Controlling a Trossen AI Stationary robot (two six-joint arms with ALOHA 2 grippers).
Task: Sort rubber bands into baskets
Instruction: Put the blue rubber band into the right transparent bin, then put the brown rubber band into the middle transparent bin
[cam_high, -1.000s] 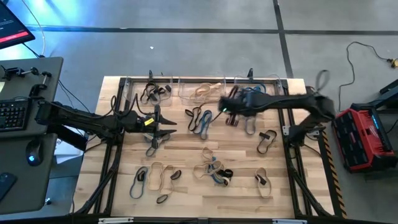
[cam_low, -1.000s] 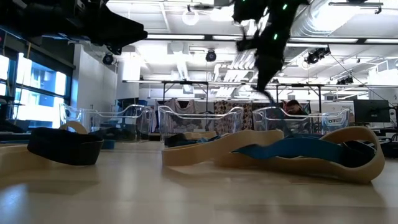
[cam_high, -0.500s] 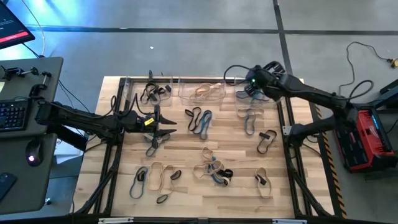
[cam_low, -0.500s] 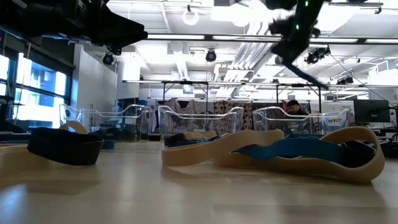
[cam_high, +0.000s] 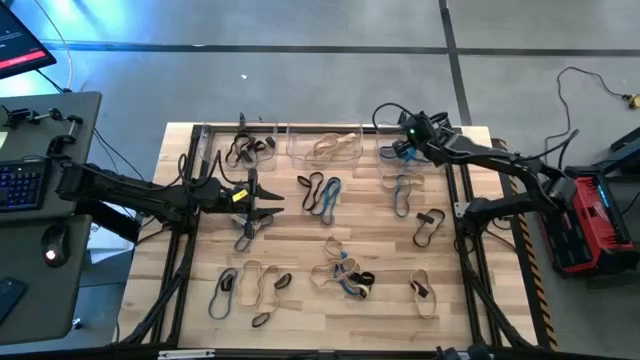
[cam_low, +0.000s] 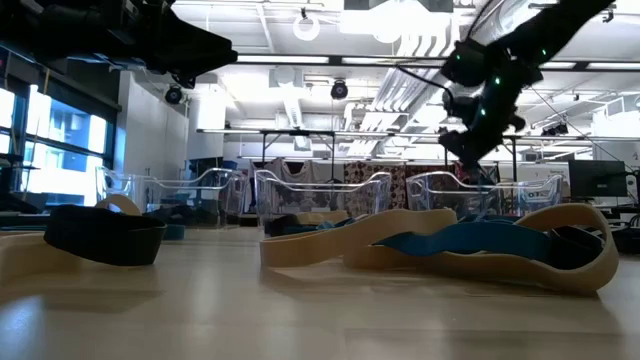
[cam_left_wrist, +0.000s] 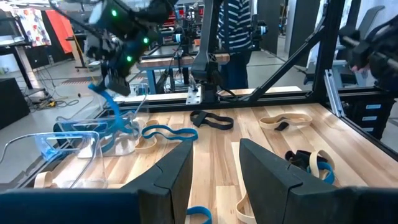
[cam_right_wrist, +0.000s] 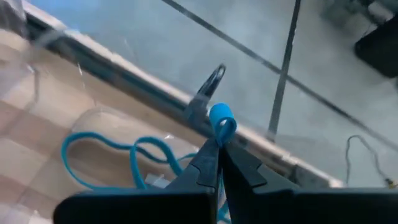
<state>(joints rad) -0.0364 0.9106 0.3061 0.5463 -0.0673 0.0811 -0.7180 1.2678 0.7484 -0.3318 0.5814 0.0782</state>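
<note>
- The left end effector (cam_high: 262, 203) hangs over the left-middle of the wooden tabletop (cam_high: 300, 240), its fingers (cam_left_wrist: 176, 171) parted with nothing between them; it points toward the right side of the tabletop.
- Three clear baskets stand in a row along the far edge. The left basket (cam_high: 240, 150) holds dark bands, the middle basket (cam_high: 325, 147) holds tan bands, and the right basket (cam_high: 405, 148) holds blue ones.
- Loose rubber bands (cam_high: 322, 195) lie scattered over the tabletop in black, tan and blue, most of them flattened into long loops. The black and blue pair just in front of the middle basket has its long axis running from the far edge toward the near edge.
- Nearer the front edge, a tan and blue tangle (cam_high: 340, 275) lies sprawled with no single direction.
- The right end effector (cam_high: 405, 140) is over the right basket, its fingers pinched shut on a blue band (cam_right_wrist: 221, 121). The band's top loop stands up above the fingertips, and the rest hangs down lengthwise into the right basket, trailing in curves on its floor.
</note>
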